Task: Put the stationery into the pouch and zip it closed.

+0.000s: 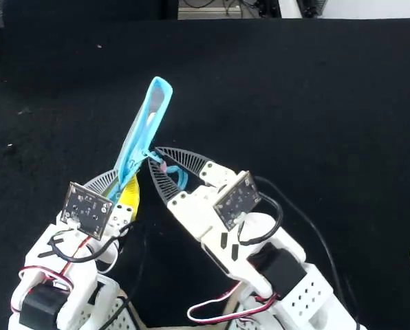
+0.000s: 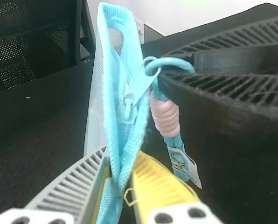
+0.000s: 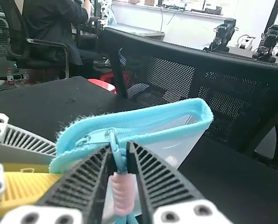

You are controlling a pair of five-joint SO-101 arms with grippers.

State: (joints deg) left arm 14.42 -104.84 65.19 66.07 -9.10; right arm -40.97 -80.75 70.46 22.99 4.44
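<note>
While no pens or other stationery lie loose on the black surface, the job looks to be in its closing stage, with the filling apparently done and only the zip in question. Both arms meet near the middle of that surface and hold the light-blue pouch up off it, so that the pouch stands on edge and points away from the arms. What is inside cannot be made out through its pale mesh side. The left end effector, with one grey jaw and one yellow, is clamped on the near end of the pouch, pinching the zip tape between them. The right end effector, with black ribbed jaws, is closed on the blue pull cord just beside it. In the right wrist view the zip slider sits at the near end of the pouch, close to the left jaws. The teeth running from it to the far corner are apart, and the mouth gapes open there. A pink bead on the cord hangs just below the black jaws. Once the zip is shut, what is left is to let go and set the pouch down.
</note>
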